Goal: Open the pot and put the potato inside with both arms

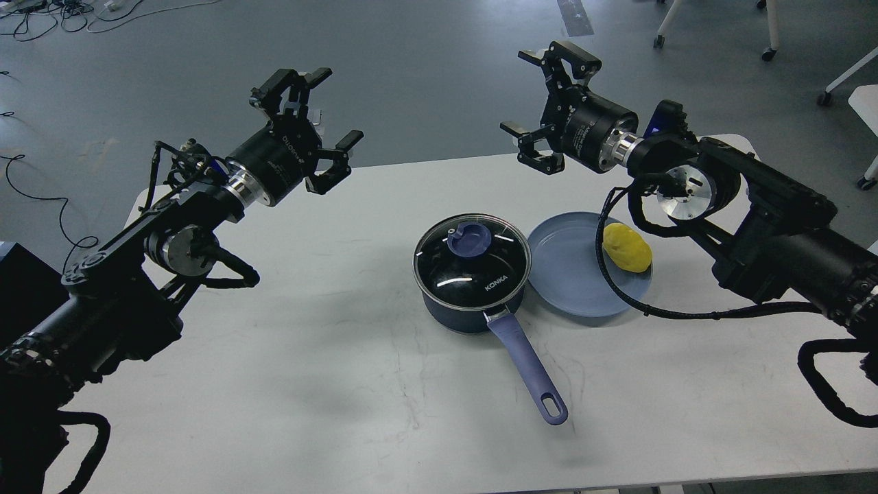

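A dark navy pot (466,312) sits mid-table with its glass KONKA lid (472,259) on. Its lavender-blue handle (528,367) points toward the front edge. The yellow potato (626,248) lies on the right side of a light-blue plate (562,274) just right of the pot. My left gripper (322,120) hovers open above the table's far left, well away from the pot. Above the far edge, behind the pot and plate, my right gripper (538,103) also stands open. Neither holds anything.
The white table (329,384) has bare surface left of and in front of the pot. A black cable (617,288) from my right arm loops over the plate beside the potato. Chair legs (772,34) and floor cables (41,14) lie beyond the table.
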Robot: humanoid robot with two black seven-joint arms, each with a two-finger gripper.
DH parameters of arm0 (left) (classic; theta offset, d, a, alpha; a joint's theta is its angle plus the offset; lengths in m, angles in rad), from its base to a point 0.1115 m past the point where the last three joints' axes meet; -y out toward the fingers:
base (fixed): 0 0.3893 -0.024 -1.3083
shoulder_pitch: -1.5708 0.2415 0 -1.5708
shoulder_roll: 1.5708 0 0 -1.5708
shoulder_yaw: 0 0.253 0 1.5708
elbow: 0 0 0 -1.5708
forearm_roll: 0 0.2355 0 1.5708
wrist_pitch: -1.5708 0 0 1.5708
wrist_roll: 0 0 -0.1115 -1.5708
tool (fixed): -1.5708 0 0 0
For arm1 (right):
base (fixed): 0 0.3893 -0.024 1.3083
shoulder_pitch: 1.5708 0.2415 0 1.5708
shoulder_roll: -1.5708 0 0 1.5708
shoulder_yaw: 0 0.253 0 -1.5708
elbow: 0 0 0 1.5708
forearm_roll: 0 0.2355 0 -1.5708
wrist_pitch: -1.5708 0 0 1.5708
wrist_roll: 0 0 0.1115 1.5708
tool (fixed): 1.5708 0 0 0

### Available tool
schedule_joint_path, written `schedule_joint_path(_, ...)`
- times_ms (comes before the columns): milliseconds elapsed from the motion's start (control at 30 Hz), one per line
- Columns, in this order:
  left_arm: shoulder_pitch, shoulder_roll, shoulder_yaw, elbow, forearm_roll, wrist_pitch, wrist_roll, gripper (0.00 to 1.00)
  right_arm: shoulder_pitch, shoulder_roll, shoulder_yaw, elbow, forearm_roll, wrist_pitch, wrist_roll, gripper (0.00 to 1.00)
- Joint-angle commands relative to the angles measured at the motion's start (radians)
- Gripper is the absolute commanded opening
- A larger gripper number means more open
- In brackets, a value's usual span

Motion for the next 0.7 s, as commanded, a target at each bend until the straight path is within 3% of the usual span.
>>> schedule_joint_path(0,-0.002,0.004,0.005,0.002,0.009,0.002,-0.008,0.99,0.001,0.004,0.008,-0.009,0.001,-0.005,0.0,1.0)
schedule_joint_path(668,-0.005,-0.056,0.001,0.003,-0.002,0.009,-0.001,0.99,0.026,0.004,0.003,-0.01,0.001,-0.025,0.0,1.0)
